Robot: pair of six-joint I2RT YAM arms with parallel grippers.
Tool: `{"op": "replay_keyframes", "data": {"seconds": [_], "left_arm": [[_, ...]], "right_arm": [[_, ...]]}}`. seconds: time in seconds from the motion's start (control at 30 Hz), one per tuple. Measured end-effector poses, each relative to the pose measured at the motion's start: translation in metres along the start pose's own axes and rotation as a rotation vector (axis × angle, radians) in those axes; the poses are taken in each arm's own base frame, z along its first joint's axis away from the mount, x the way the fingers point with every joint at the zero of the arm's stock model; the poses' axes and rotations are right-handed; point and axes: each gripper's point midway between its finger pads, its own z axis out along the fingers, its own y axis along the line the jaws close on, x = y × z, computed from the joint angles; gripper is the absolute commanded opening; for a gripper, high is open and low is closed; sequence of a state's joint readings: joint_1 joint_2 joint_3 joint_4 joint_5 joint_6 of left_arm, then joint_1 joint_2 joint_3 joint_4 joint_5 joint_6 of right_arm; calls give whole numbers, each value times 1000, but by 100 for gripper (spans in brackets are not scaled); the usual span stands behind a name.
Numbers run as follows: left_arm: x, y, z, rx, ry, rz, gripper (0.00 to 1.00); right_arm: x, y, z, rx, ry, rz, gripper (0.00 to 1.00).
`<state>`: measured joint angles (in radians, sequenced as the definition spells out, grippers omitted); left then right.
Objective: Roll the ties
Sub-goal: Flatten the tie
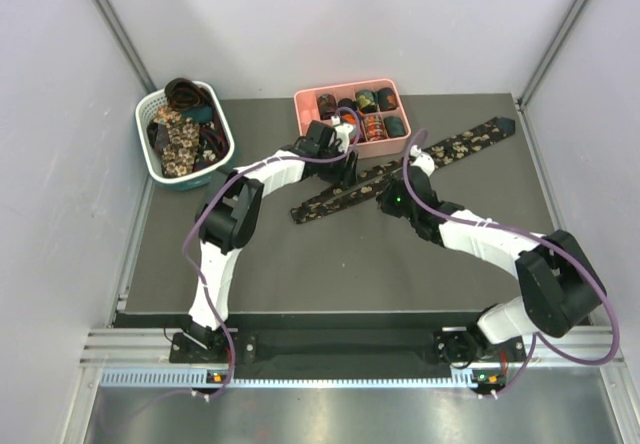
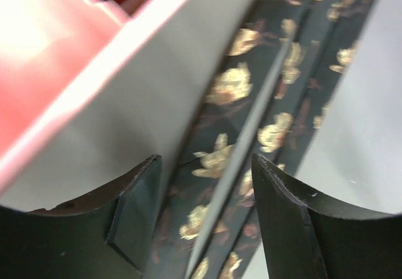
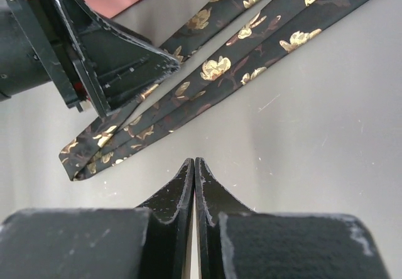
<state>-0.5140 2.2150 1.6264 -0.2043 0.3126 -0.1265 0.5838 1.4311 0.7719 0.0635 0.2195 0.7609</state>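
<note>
A dark floral tie (image 1: 455,147) is laid doubled along its length on the mat, just in front of the pink tray (image 1: 300,112) in which coiled ties (image 1: 372,124) are kept. The step in hand is judged to be the seizing of it near its folded end, so that a roll can be begun. The left gripper (image 2: 206,163) is held partly open astride the strip with nothing clamped, and the right gripper (image 3: 194,163) is pressed shut on nothing, just short of the tie. Next, the fabric would need to be pinched and the right jaws opened.
</note>
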Motion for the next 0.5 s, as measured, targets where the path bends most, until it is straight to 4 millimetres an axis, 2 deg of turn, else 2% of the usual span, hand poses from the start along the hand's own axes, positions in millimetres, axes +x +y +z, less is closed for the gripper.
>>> {"op": "replay_keyframes", "data": {"seconds": [0.1,0.2,0.23,0.33,0.5], "left_arm": [[3,-13,2,57,15,14,60],[11,-30,2,133,42,13,51],[14,-34,1,156,52,9,46],[22,-42,1,194,77,-2,38],[27,-45,0,214,88,-10,38]], "right_arm": [[-1,-1,0,2,-3,3,0],[-2,-2,0,4,-4,5,0],[-2,-2,0,4,-4,5,0],[-2,-2,0,4,-4,5,0],[4,-8,0,17,7,2,0]]}}
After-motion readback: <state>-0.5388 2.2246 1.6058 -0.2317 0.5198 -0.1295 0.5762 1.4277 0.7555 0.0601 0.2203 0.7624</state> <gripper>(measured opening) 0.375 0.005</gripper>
